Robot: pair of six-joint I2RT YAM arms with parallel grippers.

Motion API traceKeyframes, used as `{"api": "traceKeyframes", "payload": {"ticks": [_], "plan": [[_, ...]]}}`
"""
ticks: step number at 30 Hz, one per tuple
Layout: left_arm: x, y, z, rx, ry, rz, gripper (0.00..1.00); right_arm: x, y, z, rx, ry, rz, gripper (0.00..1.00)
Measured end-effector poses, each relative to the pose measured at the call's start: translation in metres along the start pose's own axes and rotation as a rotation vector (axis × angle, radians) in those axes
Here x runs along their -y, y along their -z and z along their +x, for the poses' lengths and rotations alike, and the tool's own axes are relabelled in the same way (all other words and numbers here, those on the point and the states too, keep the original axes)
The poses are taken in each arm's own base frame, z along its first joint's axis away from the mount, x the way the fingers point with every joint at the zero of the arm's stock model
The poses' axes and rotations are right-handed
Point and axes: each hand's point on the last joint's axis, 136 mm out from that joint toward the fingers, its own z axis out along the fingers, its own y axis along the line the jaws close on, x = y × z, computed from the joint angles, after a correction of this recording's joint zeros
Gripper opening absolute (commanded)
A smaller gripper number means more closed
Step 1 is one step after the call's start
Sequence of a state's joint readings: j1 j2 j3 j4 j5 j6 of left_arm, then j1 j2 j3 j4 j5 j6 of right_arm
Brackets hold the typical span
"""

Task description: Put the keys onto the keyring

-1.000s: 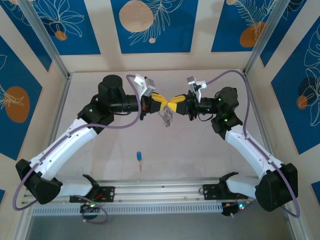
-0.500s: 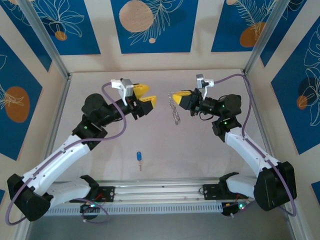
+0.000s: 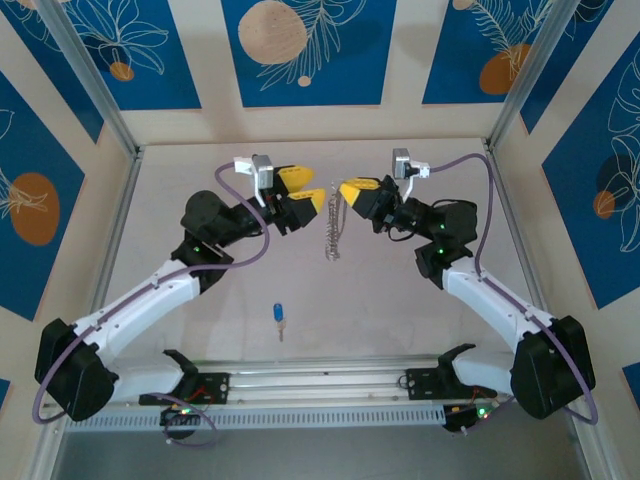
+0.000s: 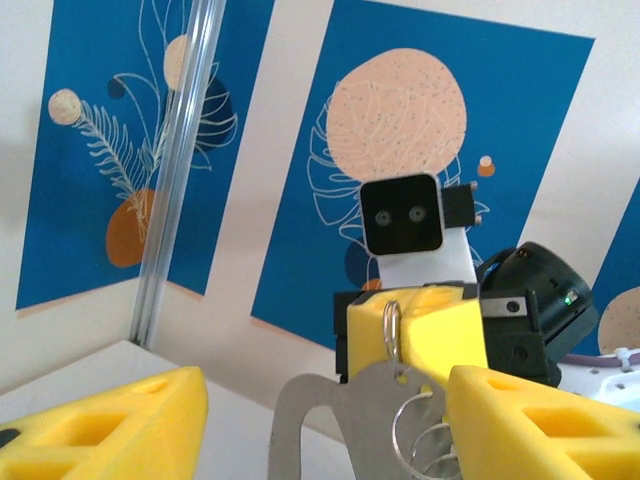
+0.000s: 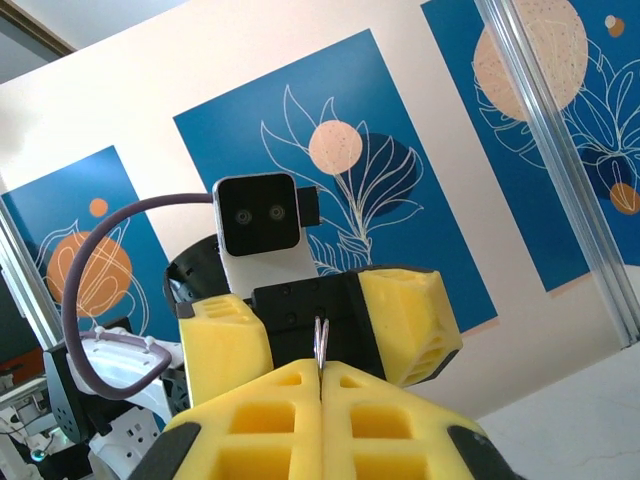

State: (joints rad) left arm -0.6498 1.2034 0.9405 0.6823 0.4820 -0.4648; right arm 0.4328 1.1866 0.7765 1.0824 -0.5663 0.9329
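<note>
Keyring in right jaws (key apart)

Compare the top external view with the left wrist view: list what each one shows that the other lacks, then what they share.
Top external adds the blue key lying on the table near the arm bases, away from both claws, and the keyring dangling full length from the shut right claw. Left wrist adds close detail: the metal ring pinched between the right claw's yellow pads, the grey tag below. Both show the open left claw facing the right claw, keyring between them.
</note>
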Motion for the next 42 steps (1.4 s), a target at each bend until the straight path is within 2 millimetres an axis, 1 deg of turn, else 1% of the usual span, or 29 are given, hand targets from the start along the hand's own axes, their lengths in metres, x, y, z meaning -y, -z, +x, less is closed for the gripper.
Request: {"api": "traceKeyframes", "payload": {"ticks": [6,14,18,25,32,34,38,42], "plan": [[0.003,-0.002,-0.004,0.025,0.006,0.025,0.61,0.001,-0.003,0.002,0.004,-0.008,0.0,0.0],[-0.002,-0.008,0.007,0.003,0.027,0.04,0.59,0.004,-0.005,0.005,-0.001,-0.018,0.002,0.0],[-0.001,-0.01,0.006,0.004,0.037,0.049,0.57,0.005,-0.005,0.006,-0.002,-0.019,0.003,0.0],[0.001,-0.013,0.002,0.01,0.037,0.069,0.45,0.005,-0.005,0.006,-0.002,-0.019,0.003,0.0],[0.002,-0.015,0.003,0.005,0.037,0.08,0.44,0.003,-0.006,0.007,-0.004,-0.021,-0.001,0.0],[0.003,-0.015,0.003,0.002,0.042,0.083,0.4,0.003,-0.006,0.007,-0.004,-0.021,-0.002,0.0],[0.003,-0.016,0.007,-0.01,0.058,0.093,0.29,0.003,-0.006,0.007,-0.004,-0.021,-0.002,0.0],[0.003,-0.018,0.01,-0.021,0.062,0.106,0.26,0.003,-0.006,0.007,-0.004,-0.022,-0.002,0.0]]}}
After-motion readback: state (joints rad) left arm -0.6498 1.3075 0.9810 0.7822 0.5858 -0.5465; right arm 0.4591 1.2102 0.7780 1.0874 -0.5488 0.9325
